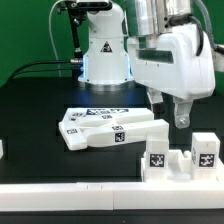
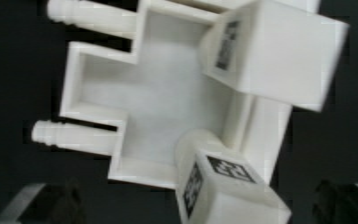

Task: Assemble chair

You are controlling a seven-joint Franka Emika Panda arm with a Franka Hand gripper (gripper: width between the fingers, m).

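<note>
A white chair piece (image 1: 180,158) with two upright tagged blocks stands near the front, at the exterior view's right. My gripper (image 1: 178,116) hangs open just above it, touching nothing. In the wrist view the same piece (image 2: 167,110) is a flat notched panel with two pegs and two tagged blocks. One of those blocks (image 2: 220,182) lies below the gap between my dark fingertips (image 2: 48,205), and my gripper (image 2: 197,212) is open around empty air. More white chair pieces (image 1: 105,130) with tags lie together on the black table, to the exterior view's left of the gripper.
The black table (image 1: 103,112) lies flat behind the pile of pieces. The arm's base (image 1: 105,50) stands at the back centre with cables to its left. A white ledge (image 1: 100,195) runs along the front. A small white block (image 1: 3,148) shows at the left edge.
</note>
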